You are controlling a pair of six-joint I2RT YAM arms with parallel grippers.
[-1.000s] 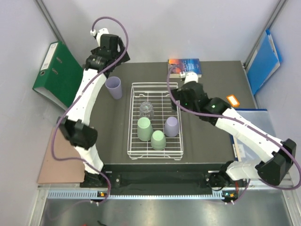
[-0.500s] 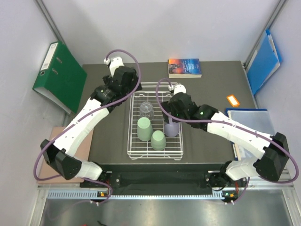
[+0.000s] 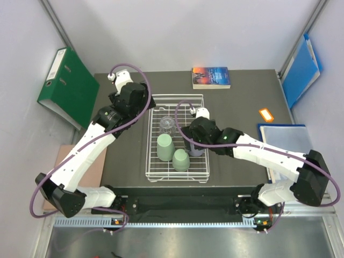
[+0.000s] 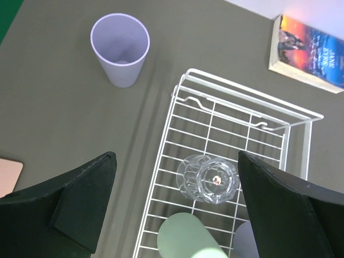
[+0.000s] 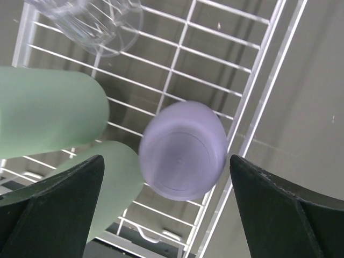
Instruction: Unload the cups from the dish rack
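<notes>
The white wire dish rack (image 3: 151,173) sits mid-table. In it stand, upside down, a clear ribbed glass (image 3: 167,124), two pale green cups (image 3: 164,147) (image 3: 180,159) and a lilac cup (image 5: 183,150). My right gripper (image 3: 194,135) is open, low over that lilac cup, with its fingers on either side and apart from it. A second lilac cup (image 4: 119,49) stands upright on the table left of the rack; my left arm hides it in the top view. My left gripper (image 3: 135,104) is open and empty, high over the rack's left rim (image 4: 161,161), with the glass (image 4: 208,178) far below its fingers.
A book (image 3: 211,77) lies behind the rack. A green binder (image 3: 67,86) leans at the far left and a blue folder (image 3: 302,70) at the far right. An orange tag (image 3: 265,114) and papers (image 3: 285,140) lie to the right, and a brown board (image 3: 59,183) lies front left.
My left arm has swung from the back left over to the rack's left side. My right gripper has moved forward and down over the lilac cup in the rack.
</notes>
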